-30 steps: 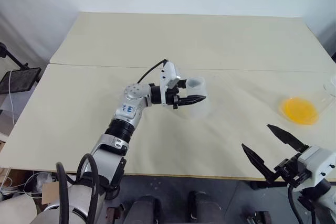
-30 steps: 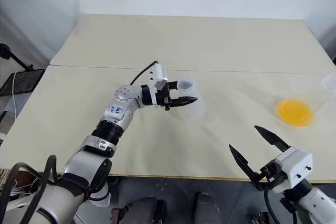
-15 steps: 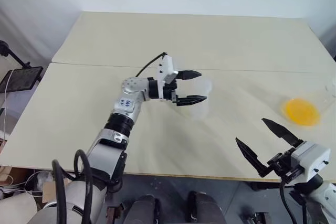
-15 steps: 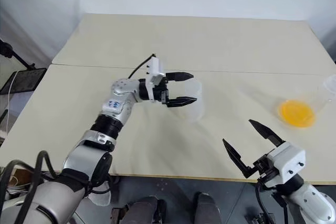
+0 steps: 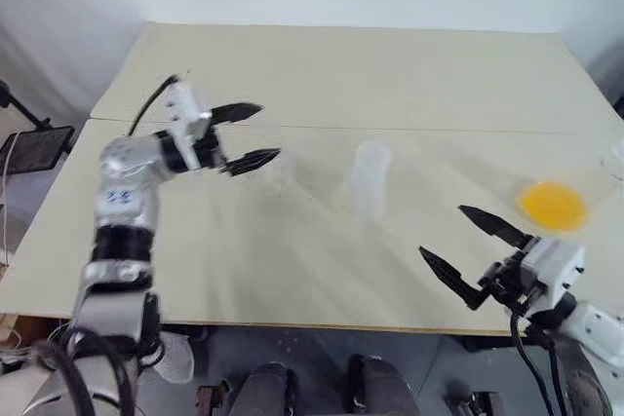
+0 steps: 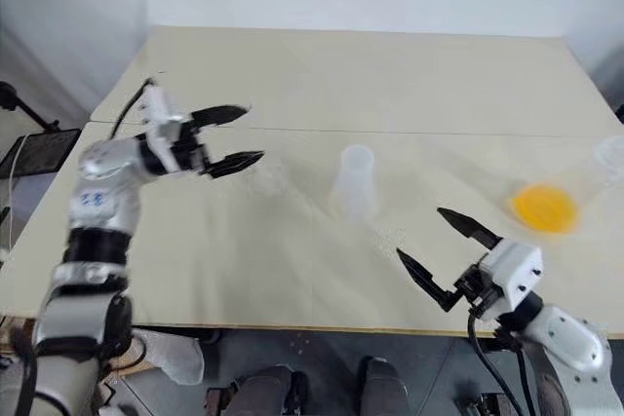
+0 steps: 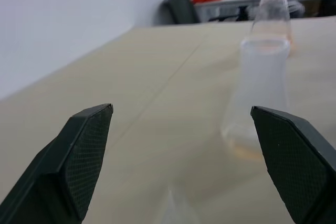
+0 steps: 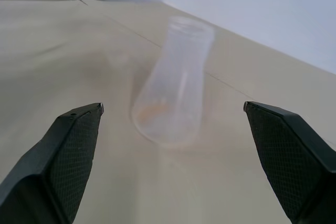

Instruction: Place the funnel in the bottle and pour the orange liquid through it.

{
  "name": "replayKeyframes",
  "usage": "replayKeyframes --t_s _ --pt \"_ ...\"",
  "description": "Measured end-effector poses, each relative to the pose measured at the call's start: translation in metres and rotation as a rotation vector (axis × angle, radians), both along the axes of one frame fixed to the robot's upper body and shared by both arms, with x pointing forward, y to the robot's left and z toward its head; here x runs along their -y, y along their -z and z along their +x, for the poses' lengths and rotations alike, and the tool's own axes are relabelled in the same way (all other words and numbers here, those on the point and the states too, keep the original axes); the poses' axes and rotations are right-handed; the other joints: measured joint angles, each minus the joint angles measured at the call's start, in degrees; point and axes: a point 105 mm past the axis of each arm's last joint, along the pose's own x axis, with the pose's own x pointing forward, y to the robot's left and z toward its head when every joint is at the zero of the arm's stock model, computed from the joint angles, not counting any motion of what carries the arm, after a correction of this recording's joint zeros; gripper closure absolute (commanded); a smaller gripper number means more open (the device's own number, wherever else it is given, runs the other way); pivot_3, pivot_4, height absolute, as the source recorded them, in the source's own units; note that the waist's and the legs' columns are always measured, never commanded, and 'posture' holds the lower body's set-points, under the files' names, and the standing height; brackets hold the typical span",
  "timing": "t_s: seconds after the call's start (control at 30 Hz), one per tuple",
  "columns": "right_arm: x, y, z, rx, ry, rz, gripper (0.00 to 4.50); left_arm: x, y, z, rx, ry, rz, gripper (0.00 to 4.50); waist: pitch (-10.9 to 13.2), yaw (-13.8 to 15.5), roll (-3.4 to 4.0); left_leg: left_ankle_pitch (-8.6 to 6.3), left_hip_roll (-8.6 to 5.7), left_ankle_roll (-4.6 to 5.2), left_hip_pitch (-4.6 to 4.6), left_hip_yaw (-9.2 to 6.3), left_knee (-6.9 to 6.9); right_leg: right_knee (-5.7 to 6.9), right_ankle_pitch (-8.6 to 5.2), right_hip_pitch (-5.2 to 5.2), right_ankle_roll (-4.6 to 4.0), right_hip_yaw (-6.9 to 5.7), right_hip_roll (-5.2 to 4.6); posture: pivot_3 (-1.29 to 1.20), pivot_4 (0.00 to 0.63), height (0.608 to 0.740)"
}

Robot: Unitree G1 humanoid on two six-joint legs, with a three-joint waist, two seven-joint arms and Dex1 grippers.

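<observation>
Bottle (image 5: 364, 182) standing upright near table (image 5: 292, 75) centre, free of both grippers. Left gripper (image 5: 246, 133) hovering at its 9 o'clock, well apart, fingers spread wide, holding nothing. A faint clear funnel (image 5: 272, 171) is sitting just beside those fingertips. Right gripper (image 5: 473, 250) hanging at the bottle's 4 o'clock near the front edge, jaws gaping, empty. Orange liquid (image 5: 555, 205) lying in a clear flask (image 6: 612, 155) at the bottle's 3 o'clock, near the table's right edge.

The flask (image 5: 612, 165) holding the orange liquid (image 5: 554, 205) is cut off at the frame edge.
</observation>
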Motion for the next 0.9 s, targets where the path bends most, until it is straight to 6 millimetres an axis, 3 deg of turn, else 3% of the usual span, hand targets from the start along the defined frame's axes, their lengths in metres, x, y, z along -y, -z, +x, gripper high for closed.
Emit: replayKeyframes --t_s 0.1,0.23,0.3,0.4,0.5,0.57,0.67,0.9 --pt "-0.01 -0.009 0.006 0.022 -0.091 -0.003 0.0 -0.036 0.038 -0.02 -0.126 -0.162 -0.084 0.02 0.0 -0.4 -0.02 -0.01 0.05 -0.01 -0.05 -0.2 0.02 -0.03 0.0 0.03 -0.01 0.17 -0.17 0.0 0.15 0.74" --pt "-0.02 -0.018 0.009 0.028 -0.204 -0.024 0.0 -0.087 0.069 -0.057 -0.199 -0.391 -0.084 0.02 0.0 -0.2 -0.05 -0.07 0.11 -0.12 -0.09 -0.46 0.07 -0.13 -0.01 0.12 -0.03 0.15 -0.25 0.0 0.15 0.74" --pt "-0.021 -0.016 0.01 0.003 -0.234 -0.03 0.0 -0.102 0.076 -0.07 -0.22 -0.464 -0.086 0.02 0.0 0.6 -0.06 -0.08 0.1 -0.11 -0.09 -0.51 0.09 -0.19 -0.01 0.18 -0.03 0.11 -0.28 0.0 0.15 0.74" --pt "-0.033 -0.013 0.01 -0.029 -0.328 -0.042 0.0 -0.13 0.098 -0.11 -0.285 -0.596 -0.06 0.02 0.0 0.3 -0.06 -0.21 0.13 -0.11 -0.04 -0.47 0.09 -0.28 -0.01 0.21 -0.04 0.15 -0.34 0.0 0.15 0.74" --pt "-0.032 -0.009 0.013 -0.056 -0.351 -0.048 0.0 -0.149 0.114 -0.142 -0.345 -0.712 -0.073 0.02 0.0 0.3 -0.09 -0.28 0.21 -0.13 -0.05 -0.47 0.09 -0.38 -0.03 0.23 -0.08 0.11 -0.32 0.0 0.15 0.74" --pt "-0.032 -0.011 0.015 -0.052 -0.357 -0.048 0.0 -0.149 0.111 -0.154 -0.337 -0.733 -0.082 0.02 0.0 0.8 -0.09 -0.29 0.2 -0.13 -0.03 -0.53 0.12 -0.61 -0.04 0.31 -0.09 0.1 -0.38 0.0 0.15 0.74" --pt "-0.029 -0.009 0.018 -0.062 -0.358 -0.045 0.0 -0.136 0.099 -0.154 -0.295 -0.716 -0.086 0.02 0.0 1.1 -0.08 -0.44 0.2 -0.36 0.07 -0.59 0.12 -0.84 -0.04 0.54 -0.11 0.12 -0.4 0.0 0.15 0.74" --pt "-0.023 0.004 0.019 -0.111 -0.328 -0.03 0.0 -0.068 0.07 -0.11 -0.204 -0.555 -0.147 0.02 0.0 0.5 -0.01 -0.37 0.24 -0.21 0.22 -0.55 0.06 -0.61 -0.04 0.64 -0.11 0.11 -0.25 0.0 0.15 0.74"
